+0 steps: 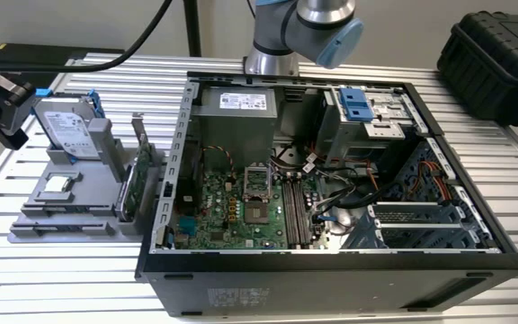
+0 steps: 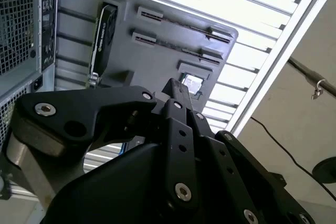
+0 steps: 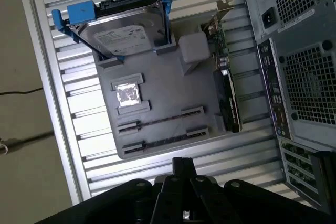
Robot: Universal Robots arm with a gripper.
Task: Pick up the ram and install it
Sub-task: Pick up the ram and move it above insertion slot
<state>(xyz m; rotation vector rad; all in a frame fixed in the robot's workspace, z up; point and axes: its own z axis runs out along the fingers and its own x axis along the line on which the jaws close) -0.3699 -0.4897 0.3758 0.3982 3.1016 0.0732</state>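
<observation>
My gripper (image 1: 9, 135) hangs at the exterior view's far left, above the outer side of the grey parts tray (image 1: 61, 226). In both wrist views its black fingers (image 3: 181, 165) (image 2: 176, 88) meet in one tip with nothing between them. Beyond that tip, the tray (image 3: 163, 85) has two long holder slots (image 3: 160, 121) (image 2: 184, 24). Each slot shows a thin dark line, and I cannot tell whether that is the ram. In the open computer case (image 1: 331, 263), the long memory sockets (image 1: 297, 209) lie on the motherboard to the right of the processor socket.
The tray also holds a hard drive (image 3: 123, 32) in blue rails, a square silver processor chip (image 3: 127, 94) and a green expansion card (image 3: 226, 82) on edge beside the case's rear panel (image 3: 299, 66). A black hard case (image 1: 498, 61) stands at the back right.
</observation>
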